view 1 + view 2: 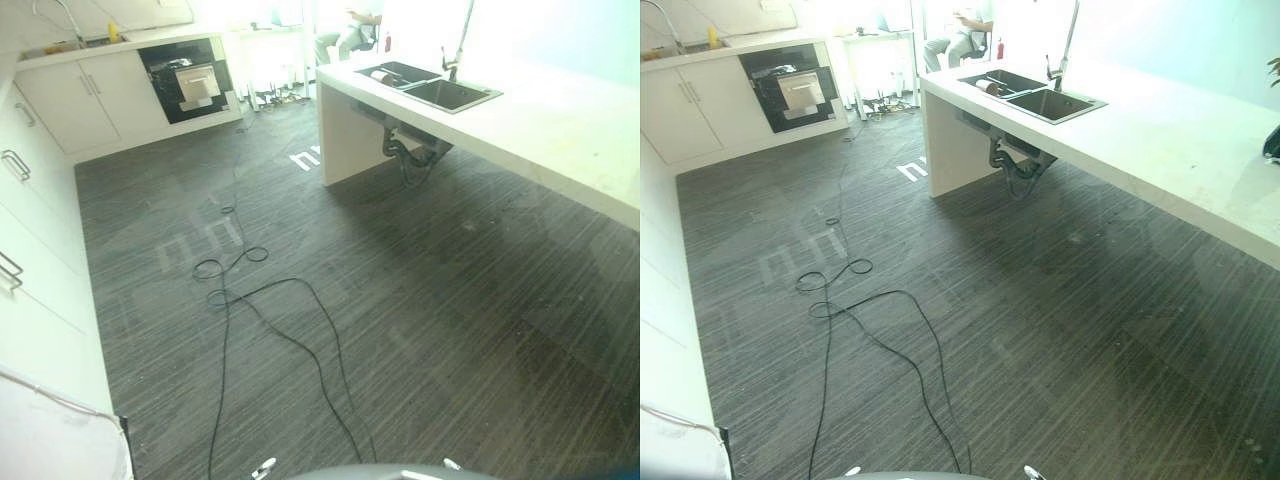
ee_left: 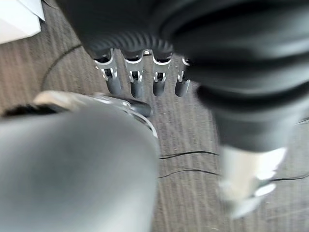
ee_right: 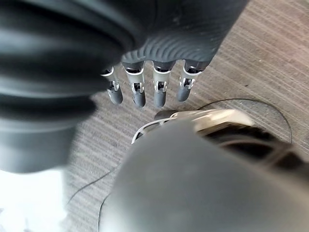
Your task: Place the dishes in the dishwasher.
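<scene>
Grey streaked floor [image 1: 400,300], white counter [image 1: 560,130]

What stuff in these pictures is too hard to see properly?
- Dishes in the sink: too small and far away in the eye views to tell apart.
- Inside the dishwasher: too far away to make out its racks.
- Person behind the counter: cut off by the top edge.
- Left robot hand and right robot hand: their thumbs cannot be made out beside the body.

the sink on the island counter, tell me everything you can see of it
The sink is a dark double-basin unit set flush into the white counter, near its far end. A tall curved silver faucet stands at its back edge. Something small and reddish lies in the far basin. Dark drain pipes hang below.
</scene>
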